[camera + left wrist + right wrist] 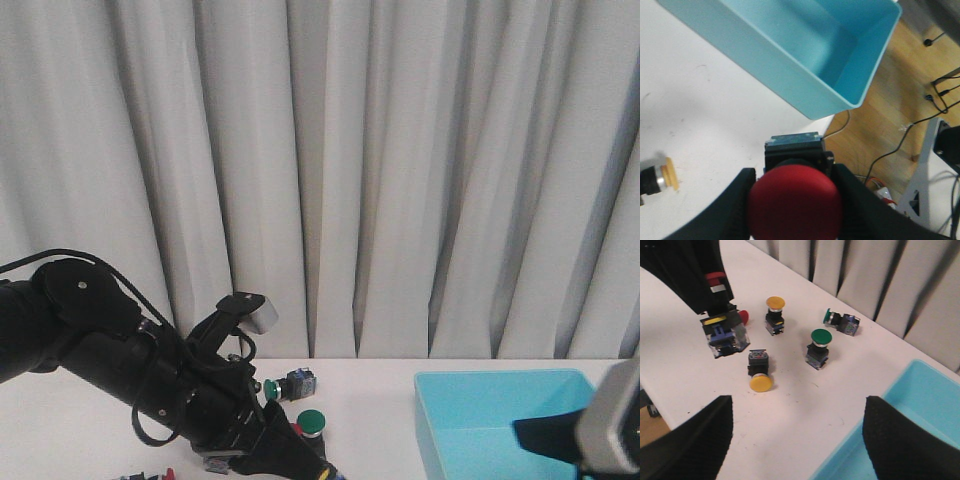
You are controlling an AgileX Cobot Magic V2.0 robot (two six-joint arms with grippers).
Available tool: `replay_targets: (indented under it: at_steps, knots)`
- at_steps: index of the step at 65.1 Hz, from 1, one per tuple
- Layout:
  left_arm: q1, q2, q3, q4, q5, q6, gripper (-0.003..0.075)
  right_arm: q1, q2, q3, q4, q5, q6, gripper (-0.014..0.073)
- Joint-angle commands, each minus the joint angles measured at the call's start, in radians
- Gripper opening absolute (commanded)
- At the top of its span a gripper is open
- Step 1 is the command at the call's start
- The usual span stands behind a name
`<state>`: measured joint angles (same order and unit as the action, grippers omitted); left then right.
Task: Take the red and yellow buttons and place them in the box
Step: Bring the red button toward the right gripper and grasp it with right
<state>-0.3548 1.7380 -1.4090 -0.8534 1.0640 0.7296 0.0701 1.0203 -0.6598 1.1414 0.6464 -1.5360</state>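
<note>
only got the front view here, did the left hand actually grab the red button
observer: Yes. The left wrist view shows the left hand shut on the red button.
operator: cant see any yellow ones, where are they
observer: The right wrist view shows two. One yellow button stands cap up, and another yellow button lies on its side close by.
operator: right hand carrying anything
observer: No. The right hand is open and holds nothing.
</note>
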Motion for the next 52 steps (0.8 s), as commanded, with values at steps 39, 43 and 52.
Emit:
replay_targets:
  at_steps: [39,43,52]
  knots:
    - [-0.003,-0.058,-0.029,-0.174,0.033,0.040,0.0175,0.413,0.314,-0.229,-0.065,-0.285,-0.007,0.0521]
    - [-0.003,-0.058,-0.029,-0.174,0.030,0.040,0.0175,0.413,0.325,-0.237,-0.065,-0.272,-0.007,0.0521]
    - [-0.003,-0.058,-0.029,-0.201,0.013,0.040,0.0175,0.413,0.333,-0.239,-0.065,-0.264,-0.019,0.0520]
